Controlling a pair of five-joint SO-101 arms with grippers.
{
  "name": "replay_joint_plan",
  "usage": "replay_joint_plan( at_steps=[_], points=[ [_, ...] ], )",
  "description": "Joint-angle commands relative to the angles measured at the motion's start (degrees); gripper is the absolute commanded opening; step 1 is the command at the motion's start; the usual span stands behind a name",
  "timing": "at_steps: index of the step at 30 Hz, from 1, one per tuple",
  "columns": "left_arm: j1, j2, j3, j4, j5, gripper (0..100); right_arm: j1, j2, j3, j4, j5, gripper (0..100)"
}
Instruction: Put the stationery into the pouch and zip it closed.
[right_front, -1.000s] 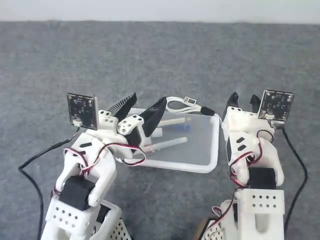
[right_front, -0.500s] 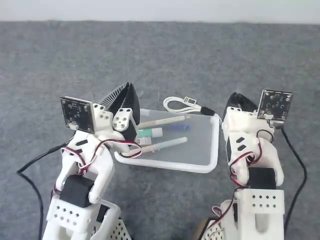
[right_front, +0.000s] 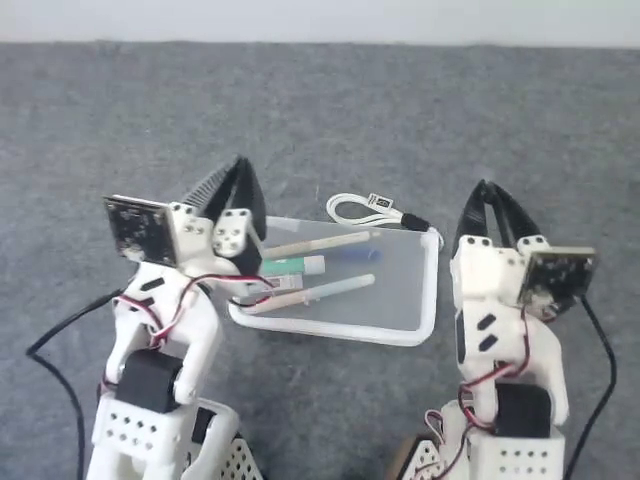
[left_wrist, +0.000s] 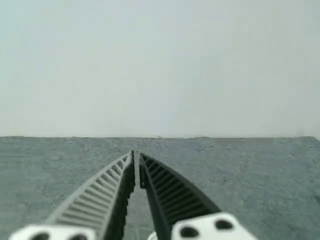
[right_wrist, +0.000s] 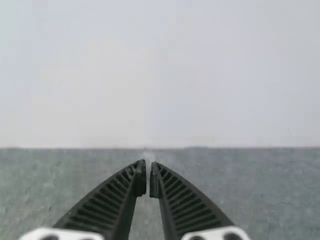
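A clear pouch (right_front: 405, 290) lies flat on the grey mat between the two arms, holding several pens and a green-labelled stick (right_front: 296, 266). Its white zip cord (right_front: 368, 210) loops off the far corner. My left gripper (right_front: 238, 168) is raised at the pouch's left end, fingers together and empty; in the left wrist view the left gripper (left_wrist: 136, 156) points across the mat toward the pale wall. My right gripper (right_front: 487, 190) stands raised by the pouch's right end, also shut on nothing, and in the right wrist view the right gripper (right_wrist: 148, 165) aims over the mat.
Grey mat (right_front: 330, 110) stretches beyond the pouch to a pale wall. A black cable (right_front: 60, 335) trails off the left arm's base at the near left. Both arm bases stand at the near edge.
The left gripper closed and lifted off the pouch's left end, tilting back. The right gripper also shut and its wrist rotated upward.
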Motion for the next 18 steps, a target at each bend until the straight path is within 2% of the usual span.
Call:
replay_joint_plan(
  at_steps=[1, 6, 11, 14, 18],
  points=[
    [-4.2, -1.2, -0.3, -1.6, -0.5, 1, -0.3, -4.0, 0.2, -0.9, 1.0, 0.6],
    [-8.5, -4.7, 2.1, -1.6, -0.4, 1, -0.3, -7.9, 4.6, -1.5, 1.1, 0.6],
    [-9.1, -20.7, 7.9, -1.7, -0.4, 1, 0.0, -11.1, 8.7, -1.5, 1.5, 0.9],
    [-9.1, -30.0, 12.5, -1.5, -0.8, 1, 0.0, -10.9, 9.6, -1.2, 4.4, 0.9],
    [-10.3, -28.0, 13.7, -1.3, -0.8, 1, 0.2, -10.9, 10.8, -0.5, 6.9, 0.7]
  ],
)
